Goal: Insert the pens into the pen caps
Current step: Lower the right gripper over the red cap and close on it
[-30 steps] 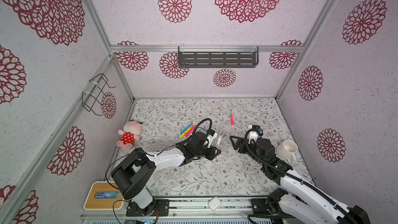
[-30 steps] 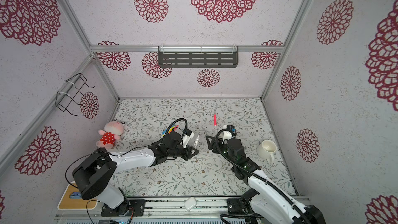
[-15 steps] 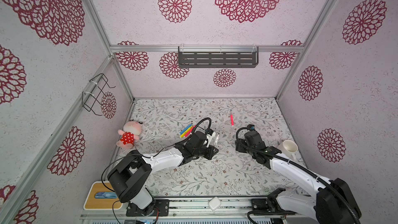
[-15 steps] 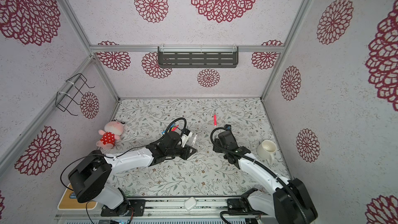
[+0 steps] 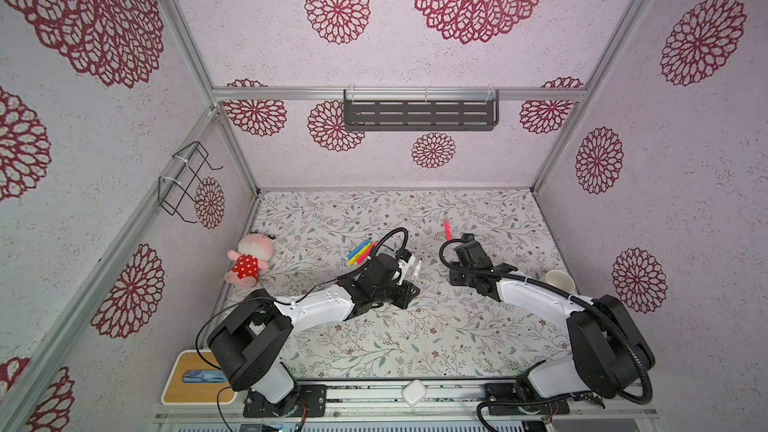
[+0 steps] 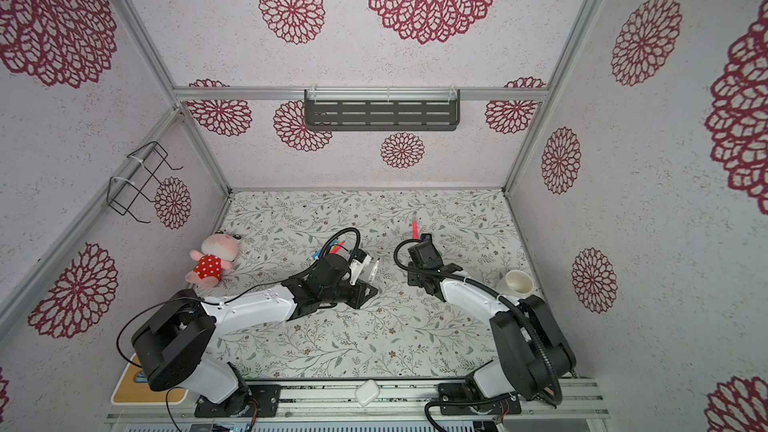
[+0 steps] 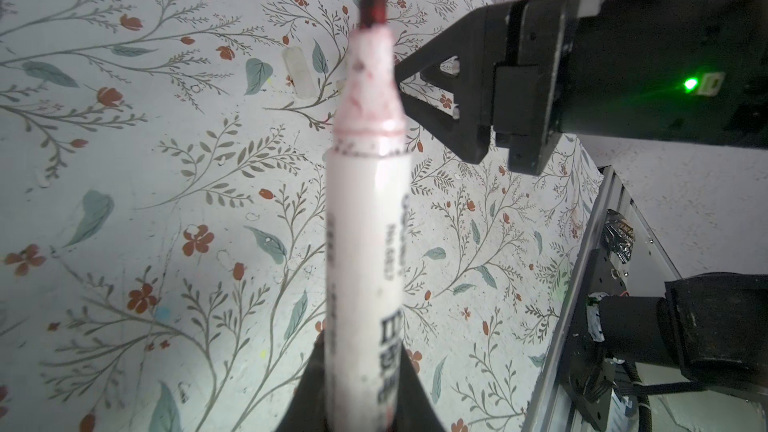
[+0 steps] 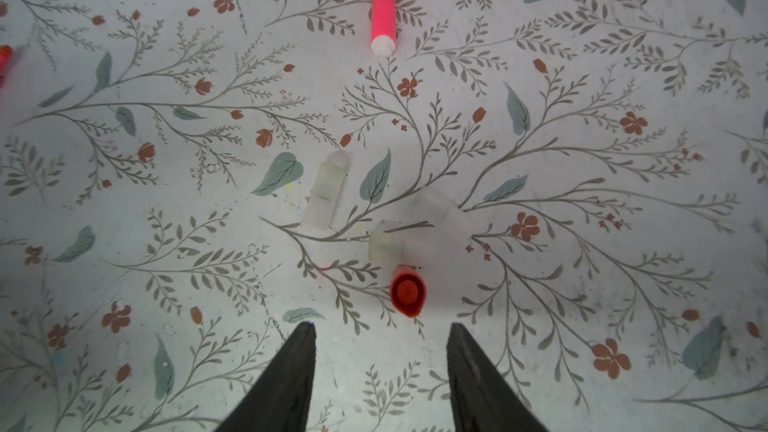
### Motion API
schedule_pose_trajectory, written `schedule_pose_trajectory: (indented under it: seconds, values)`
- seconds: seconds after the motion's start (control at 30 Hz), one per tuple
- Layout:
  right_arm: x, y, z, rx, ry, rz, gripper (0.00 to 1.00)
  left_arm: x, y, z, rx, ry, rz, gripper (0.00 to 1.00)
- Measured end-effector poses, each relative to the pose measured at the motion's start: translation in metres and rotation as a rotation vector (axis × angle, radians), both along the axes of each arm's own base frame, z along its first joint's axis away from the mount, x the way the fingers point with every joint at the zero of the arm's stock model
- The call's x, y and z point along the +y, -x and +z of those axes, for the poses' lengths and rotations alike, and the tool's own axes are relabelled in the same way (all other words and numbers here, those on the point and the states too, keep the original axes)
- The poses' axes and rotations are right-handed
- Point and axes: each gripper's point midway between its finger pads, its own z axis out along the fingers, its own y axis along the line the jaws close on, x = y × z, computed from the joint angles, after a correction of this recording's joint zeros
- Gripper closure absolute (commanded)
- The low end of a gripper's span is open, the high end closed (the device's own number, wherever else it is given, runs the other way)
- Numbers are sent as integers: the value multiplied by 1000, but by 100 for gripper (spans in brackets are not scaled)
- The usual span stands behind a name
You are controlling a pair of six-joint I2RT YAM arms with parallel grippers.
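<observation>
Hanging over the middle of the flowered table (image 5: 374, 338), the left gripper (image 7: 361, 388) was clamped on a white pen (image 7: 365, 243) with a red tip, and the right gripper (image 8: 380, 328), its jaws apart, was near a red pen cap (image 8: 408, 295) lying just beside three clear pen caps (image 8: 326, 195).

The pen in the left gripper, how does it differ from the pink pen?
The held pen has a white barrel; the pink pen is bright pink. The held pen is clamped in the shut left gripper, off the table; the pink pen lies loose on it. Both are slim markers.
</observation>
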Motion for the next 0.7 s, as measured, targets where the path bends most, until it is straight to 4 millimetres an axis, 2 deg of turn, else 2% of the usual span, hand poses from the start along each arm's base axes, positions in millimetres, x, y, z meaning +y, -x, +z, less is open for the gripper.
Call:
schedule_pose_trajectory:
  seconds: [0.23,0.4,0.7]
  values:
    - [-2,-3,-16,37,39,-5,50,0,0,0,-3,-3,1,100]
    - [-2,-9,-18,37,50,-11,51,1,-1,-1,-7,-6,1,100]
    - [-1,-18,-23,37,62,-8,61,4,0,-4,-5,-16,5,100]
